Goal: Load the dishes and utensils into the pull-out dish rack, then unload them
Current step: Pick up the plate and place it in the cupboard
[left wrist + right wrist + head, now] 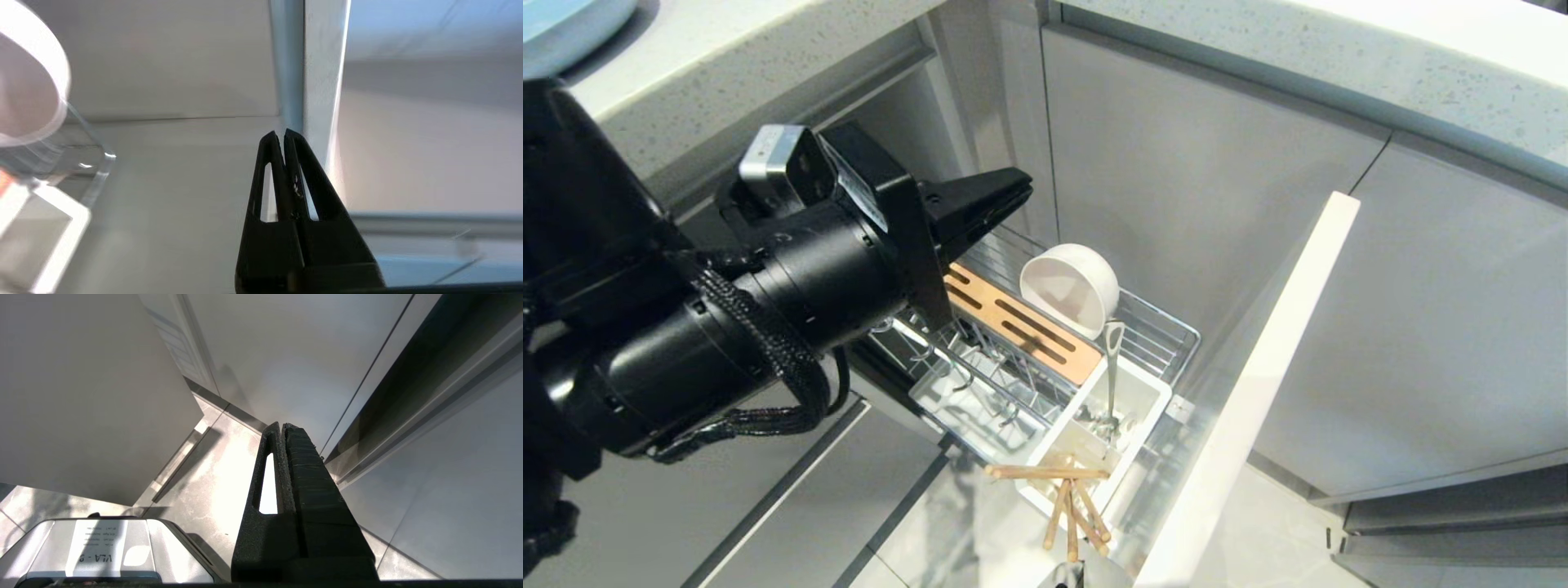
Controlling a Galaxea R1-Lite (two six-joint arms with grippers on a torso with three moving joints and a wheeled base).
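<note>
The pull-out dish rack (1168, 327) stands drawn out of the cabinet. The cream-white bowl (1068, 287) lies tilted on its side in the rack's wire basket, beside the slotted wooden strip (1013, 322). The silver utensil (1111, 367) stands in the white caddy (1152, 400). The wooden chopsticks (1068, 502) lean out of the caddy's near end. A light-blue plate (564, 28) shows partly on the countertop at the far left. My left gripper (1023, 186) (284, 132) hovers above the rack's inner end, shut and empty, left of the bowl (28, 81). My right gripper (282, 424) hangs shut and empty.
The rack's pale front panel (1258, 384) juts out on the right of the basket. Grey cabinet doors (1201, 180) stand behind, under the speckled countertop (1339, 49). In the right wrist view, pale floor tiles (212, 477) and my own base (102, 547) lie below.
</note>
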